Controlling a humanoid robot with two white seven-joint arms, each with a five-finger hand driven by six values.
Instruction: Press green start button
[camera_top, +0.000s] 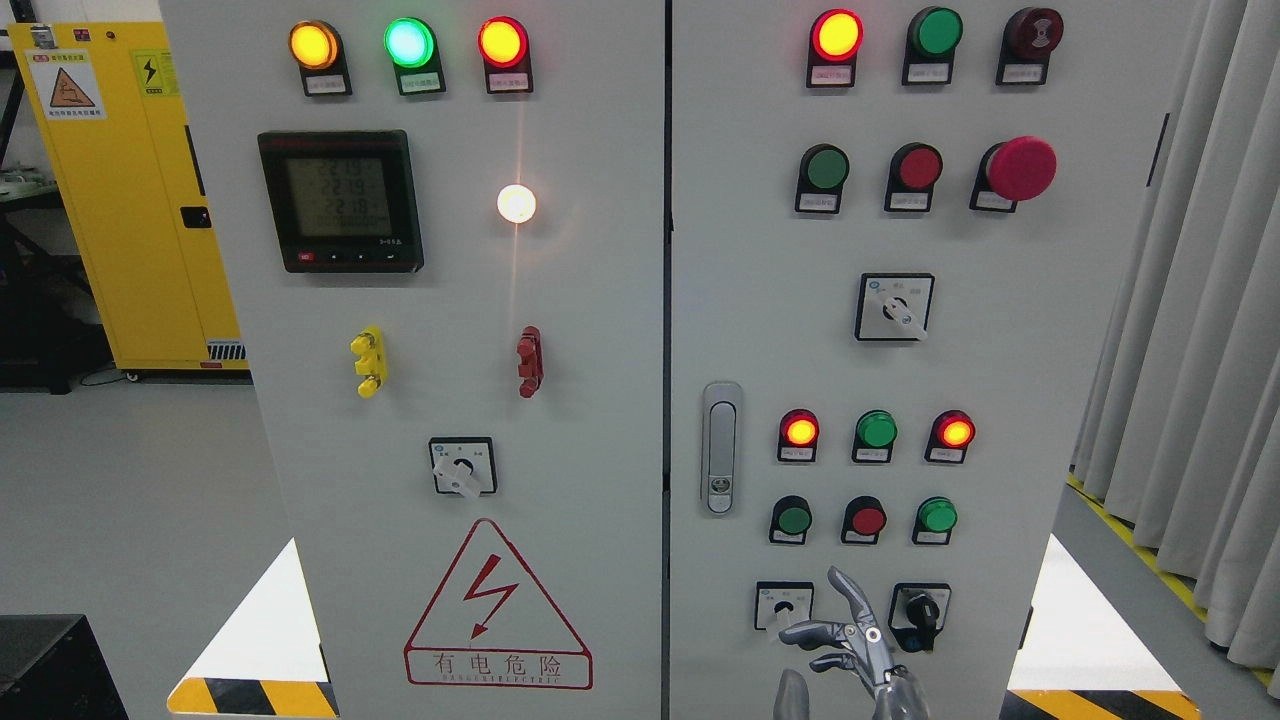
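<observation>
Above the right hand's (850, 640) spread, empty fingers (848, 592), well apart, sits the green start button (794, 520).

Floor (130, 480): smooth pale grey, spreading up and left of the robot hand (850, 640).
Floor marking (250, 697): yellow-and-black striped hazard tape, level with the hand on its left.
Storage cabinet (120, 200): yellow metal, warning stickers on its door, far up-left of the hand.
Curtain (1190, 300): pale grey pleated fabric, hanging to the hand's upper right.
Light: even, bright indoor light.
</observation>
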